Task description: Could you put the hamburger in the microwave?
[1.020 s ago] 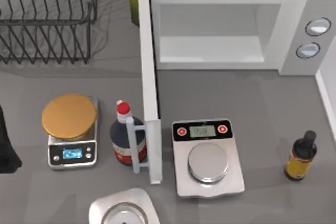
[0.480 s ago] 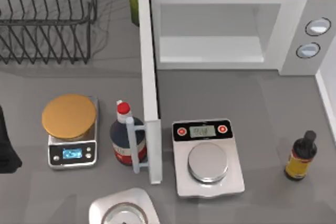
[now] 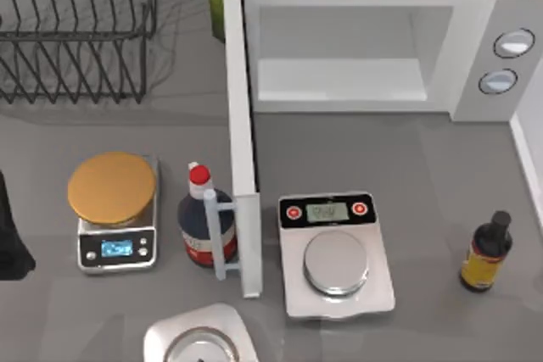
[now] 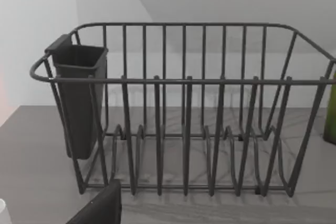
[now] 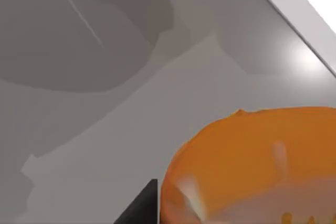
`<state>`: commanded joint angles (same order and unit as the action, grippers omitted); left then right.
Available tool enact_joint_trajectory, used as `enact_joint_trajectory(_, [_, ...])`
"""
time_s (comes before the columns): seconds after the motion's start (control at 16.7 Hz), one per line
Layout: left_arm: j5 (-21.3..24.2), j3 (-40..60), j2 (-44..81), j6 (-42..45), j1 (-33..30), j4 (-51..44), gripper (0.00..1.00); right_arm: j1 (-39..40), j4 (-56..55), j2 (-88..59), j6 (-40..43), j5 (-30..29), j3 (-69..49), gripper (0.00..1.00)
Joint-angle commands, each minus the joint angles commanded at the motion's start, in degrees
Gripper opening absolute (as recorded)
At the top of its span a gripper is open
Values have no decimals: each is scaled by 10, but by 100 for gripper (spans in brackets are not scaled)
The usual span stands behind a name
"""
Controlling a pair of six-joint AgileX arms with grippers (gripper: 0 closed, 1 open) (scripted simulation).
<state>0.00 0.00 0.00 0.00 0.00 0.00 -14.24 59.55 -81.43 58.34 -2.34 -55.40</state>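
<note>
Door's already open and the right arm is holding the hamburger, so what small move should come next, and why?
Probably the right arm should swing toward the microwave with the hamburger. It is in the right gripper, while the microwave cavity stands open, its door swung out beside the red-capped bottle. That arm already has the hamburger.

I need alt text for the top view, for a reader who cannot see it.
An orange-brown disc sits on a small scale at the table's left, and the microwave stands open at the back. A red-capped bottle stands beside its door.
</note>
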Motion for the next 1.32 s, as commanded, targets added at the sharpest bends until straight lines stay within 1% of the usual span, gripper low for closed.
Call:
enact_joint_trajectory(0.12, [0,0,0,0,0,0,100,36,-62,-38,-47,-24,-15,0])
enact_joint_trajectory(0.3, [0,0,0,0,0,0,100,106,-192,-112,-140,-69,-37,0])
enact_joint_trajectory(0.84, [0,0,0,0,0,0,100,355,-710,-350,-513,-222,-72,0])
enact_joint_trajectory(0.96, [0,0,0,0,0,0,100,404,-809,-390,-589,-254,-75,0])
enact_joint_trajectory(1.14, [0,0,0,0,0,0,100,462,-916,-432,-681,-295,-78,0])
enact_joint_trajectory(1.32, [0,0,0,0,0,0,100,493,-967,-448,-729,-320,-84,0])
